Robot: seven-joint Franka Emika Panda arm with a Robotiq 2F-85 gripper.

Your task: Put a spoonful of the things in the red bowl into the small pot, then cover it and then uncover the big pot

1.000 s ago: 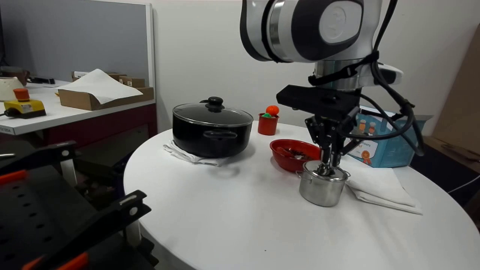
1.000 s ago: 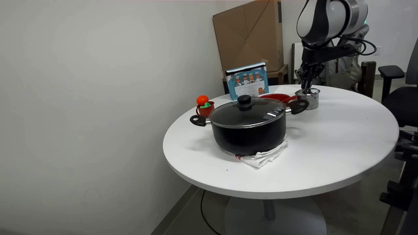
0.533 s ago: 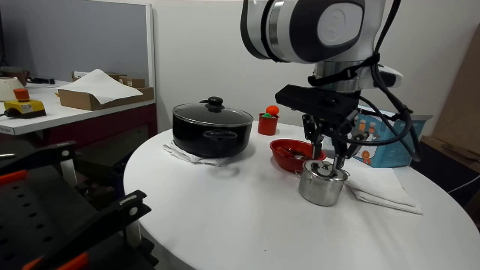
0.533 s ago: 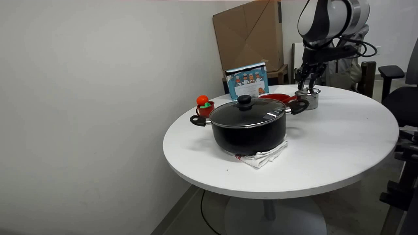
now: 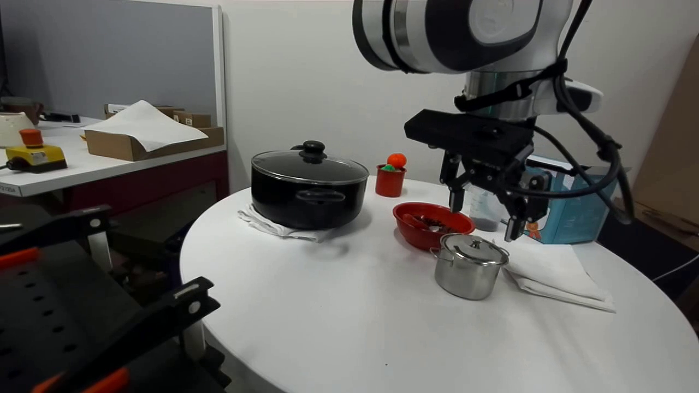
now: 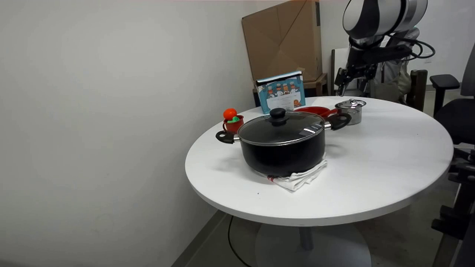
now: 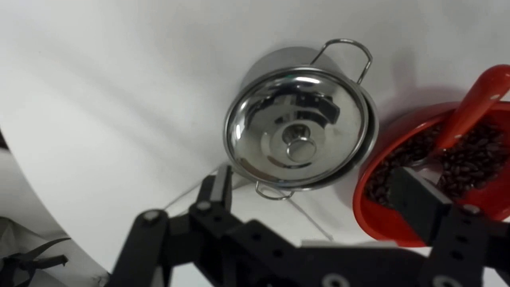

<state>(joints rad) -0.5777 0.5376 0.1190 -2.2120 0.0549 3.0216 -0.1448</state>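
The small pot [image 5: 467,281] of shiny steel stands upright, its lid [image 7: 259,147] on top but set slightly off-centre, so a dark crescent shows at the rim in the wrist view. My gripper [image 5: 485,224] hangs open above and behind it, with nothing between its fingers. Close beside the pot is the red bowl [image 5: 418,238], which holds dark beans [image 7: 468,175] and a red-handled spoon [image 7: 474,105]. In the wrist view a finger [image 7: 418,199] covers part of this bowl. The big black pot [image 5: 308,204] has its glass lid [image 6: 259,129] on in both exterior views.
A folded white cloth [image 5: 557,275] lies beside the small pot, and another cloth [image 6: 297,181] is under the big pot. At the back stand a red cup [image 5: 389,184] with an orange ball [image 5: 397,160], a clear container [image 5: 486,221] and a blue box [image 5: 579,218].
My gripper was shut on the small pot's lid knob; it has opened, let go and risen off the lid. The lid stays on the small pot.
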